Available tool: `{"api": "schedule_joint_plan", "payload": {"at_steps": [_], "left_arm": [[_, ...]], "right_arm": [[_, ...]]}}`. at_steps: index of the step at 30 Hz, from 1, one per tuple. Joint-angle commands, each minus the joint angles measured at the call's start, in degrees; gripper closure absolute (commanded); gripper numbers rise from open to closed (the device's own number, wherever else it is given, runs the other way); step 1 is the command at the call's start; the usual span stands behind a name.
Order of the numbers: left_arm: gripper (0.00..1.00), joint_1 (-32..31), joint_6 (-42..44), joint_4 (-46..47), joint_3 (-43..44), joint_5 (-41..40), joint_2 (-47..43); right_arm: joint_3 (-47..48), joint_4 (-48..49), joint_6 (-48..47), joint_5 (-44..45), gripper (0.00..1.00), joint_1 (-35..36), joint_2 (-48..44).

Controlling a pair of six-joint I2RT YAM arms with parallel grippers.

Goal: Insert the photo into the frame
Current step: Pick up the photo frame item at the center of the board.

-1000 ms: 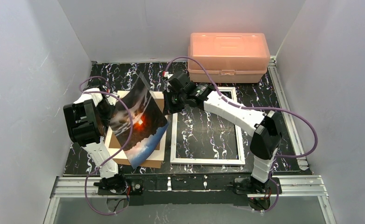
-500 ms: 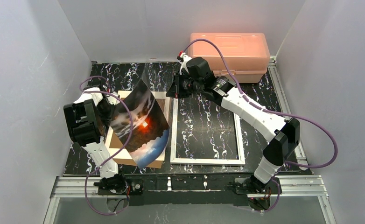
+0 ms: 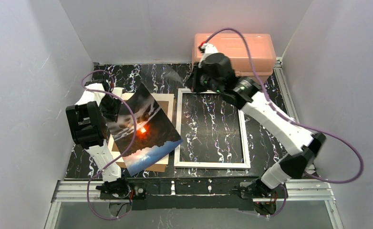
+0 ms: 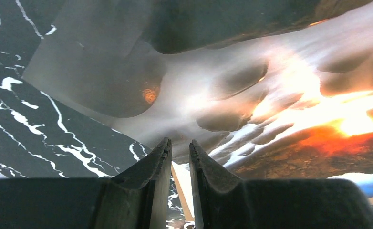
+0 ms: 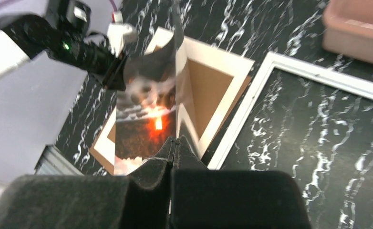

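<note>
The photo (image 3: 144, 129), dark clouds with an orange glow, lies on the left of the table. My left gripper (image 3: 112, 106) is part open at its left edge. In the left wrist view the print (image 4: 270, 95) fills the space past the fingertips, and my left gripper (image 4: 180, 143) shows a thin gap there. The white frame (image 3: 177, 131) lies flat to the right of the photo. My right gripper (image 3: 192, 83) hovers shut on a clear film above the frame's far left corner. In the right wrist view that gripper (image 5: 176, 139) looks down on the photo (image 5: 149, 109) and the frame (image 5: 244, 107).
A brown backing board with a white mat (image 3: 165, 101) lies under the photo, left of the frame; it also shows in the right wrist view as a board (image 5: 208, 90). A pink plastic box (image 3: 232, 52) stands at the back right. White walls close in three sides.
My right gripper has drawn back from the photo's upper edge, up and to the right, toward the pink box. The photo, still at the left gripper, has tipped lower and flatter.
</note>
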Motion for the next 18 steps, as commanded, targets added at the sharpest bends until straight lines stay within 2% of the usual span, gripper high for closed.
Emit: {"api": "schedule_joint_plan", "payload": {"at_steps": [1, 3, 7, 11, 14, 16, 17, 18], "left_arm": [[0.80, -1.6, -0.8, -4.0, 1.2, 2.5, -1.1], [0.79, -2.8, -1.6, -5.3, 2.6, 3.9, -1.7], [0.67, -5.2, -4.1, -8.7, 6.3, 8.4, -3.3], [0.61, -8.7, -5.1, -11.2, 8.0, 10.9, -4.8], [0.57, -10.6, -6.1, -12.7, 8.8, 15.1, -6.0], [0.51, -10.7, -7.9, -14.5, 10.6, 20.6, -6.3], [0.48, -10.8, -8.8, -15.5, 11.1, 23.5, -6.4], [0.30, -10.9, -9.4, -16.3, 10.7, 26.7, -6.7]], "right_arm": [[-3.8, -0.5, 0.7, 8.8, 0.99, -1.6, -10.7], [-8.7, -1.3, 2.9, 10.1, 0.99, -2.2, -13.6], [-18.4, -1.0, 9.1, 14.4, 0.99, -3.1, -20.4], [-25.9, 1.3, 13.7, 16.5, 0.99, -3.1, -25.2], [-26.3, 2.7, 14.8, 15.2, 0.99, -3.3, -25.2], [-22.9, 3.2, 14.9, 14.4, 0.99, -3.2, -23.5], [-21.0, 3.4, 14.8, 14.0, 0.99, -3.2, -22.7], [-19.0, 3.3, 14.8, 13.8, 0.99, -3.3, -21.5]]}}
